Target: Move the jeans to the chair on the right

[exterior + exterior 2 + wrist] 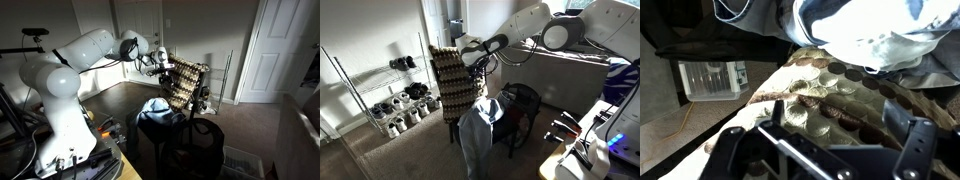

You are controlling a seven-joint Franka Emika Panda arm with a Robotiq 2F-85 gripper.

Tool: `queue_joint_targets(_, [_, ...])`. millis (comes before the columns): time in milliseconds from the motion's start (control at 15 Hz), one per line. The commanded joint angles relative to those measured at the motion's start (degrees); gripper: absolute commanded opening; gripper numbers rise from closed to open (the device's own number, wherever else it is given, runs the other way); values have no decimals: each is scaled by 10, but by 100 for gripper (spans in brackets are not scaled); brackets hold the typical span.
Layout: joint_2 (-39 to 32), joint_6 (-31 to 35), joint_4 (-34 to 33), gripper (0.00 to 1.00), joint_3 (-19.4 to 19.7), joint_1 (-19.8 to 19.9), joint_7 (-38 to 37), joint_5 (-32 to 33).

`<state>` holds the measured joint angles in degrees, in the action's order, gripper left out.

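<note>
The jeans (157,109) are a faded blue heap with paler inner patches, draped over a black chair (196,140). They show in both exterior views (480,122) and at the top of the wrist view (865,30). A brown circle-patterned cover (186,84) hangs over the back of the same chair, also seen in an exterior view (450,78) and the wrist view (830,95). My gripper (160,63) hovers over the patterned cover, open and empty, apart from the jeans. It also shows in an exterior view (480,57) and the wrist view (840,140).
A wire shoe rack (400,100) stands by the wall. A white door (275,50) is behind the chairs. A grey sofa (570,70) is behind the arm. A white slatted box (710,78) sits on the floor.
</note>
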<state>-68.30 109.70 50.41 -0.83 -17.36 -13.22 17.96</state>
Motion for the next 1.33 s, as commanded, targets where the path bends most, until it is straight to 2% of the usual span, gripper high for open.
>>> queue_joint_targets(0, [-27,2,-14,100,-18,10,26,-14])
queue_joint_targets(733, [-83,-14,-58,100,-71,42,103,-21])
queue_joint_targets(1067, [-110,-18,-69,100,-88,45,141,-20])
queue_joint_targets(1267, [-125,-44,-77,100,-94,43,160,-18])
